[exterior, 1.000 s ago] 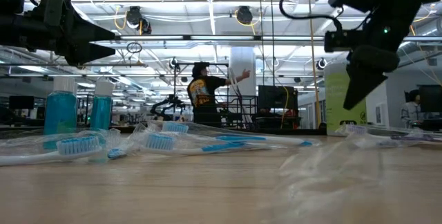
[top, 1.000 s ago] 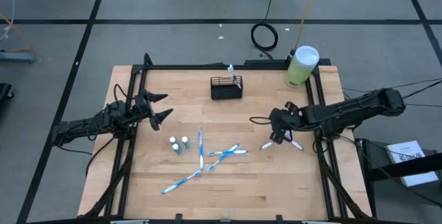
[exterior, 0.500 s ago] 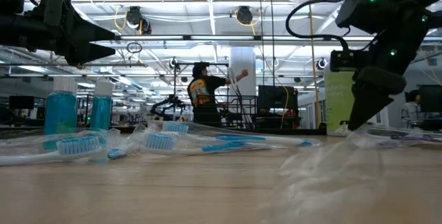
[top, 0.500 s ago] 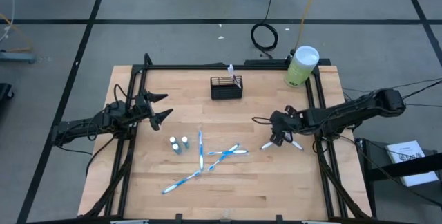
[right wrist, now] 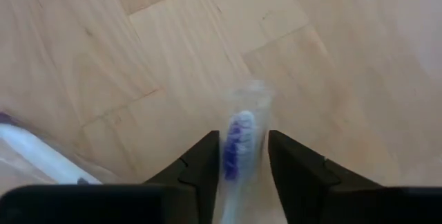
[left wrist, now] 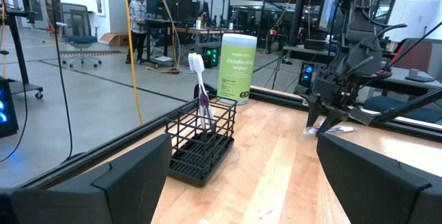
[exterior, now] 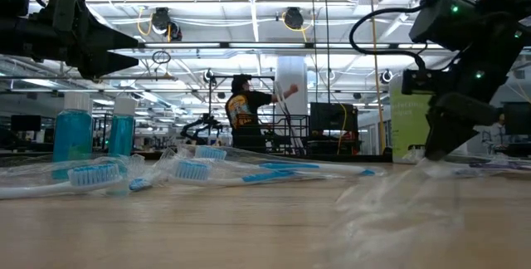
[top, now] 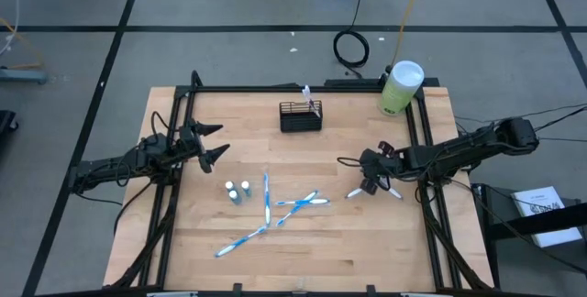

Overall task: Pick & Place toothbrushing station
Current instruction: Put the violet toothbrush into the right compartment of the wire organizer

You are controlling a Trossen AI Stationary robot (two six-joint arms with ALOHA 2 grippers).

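Note:
The toothbrushing station, a black wire basket [top: 301, 116] [left wrist: 200, 144], stands on its base at the table's far middle with one toothbrush [left wrist: 199, 86] upright in it. My right gripper [top: 370, 185] [right wrist: 243, 162] slants down at the table's right side, closing, over a clear-wrapped toothbrush with purple bristles [right wrist: 238, 137] that lies flat on the wood. A second wrapped toothbrush [top: 394, 191] lies just beside it. My left gripper [top: 216, 144] waits open and level at the table's left. My right gripper has one finger [right wrist: 204, 165] on either side of the wrapped toothbrush's bristle end [right wrist: 236, 131], coming from above at a slant and along the brush. The clear wrapper reaches both fingers. I cannot tell whether they touch it. The brush lies on the table.
Several blue toothbrushes [top: 284, 207] and three small bottles [top: 238, 192] lie near the table's middle front. A pale-green wipes canister [top: 400, 88] stands at the far right corner. Black rails [top: 422, 141] frame the table. A person [exterior: 242, 111] stands in the room beyond.
My right gripper has sunk toward the table, down onto the wrapped toothbrush at the right side. The toothbrush has stayed where it lay.

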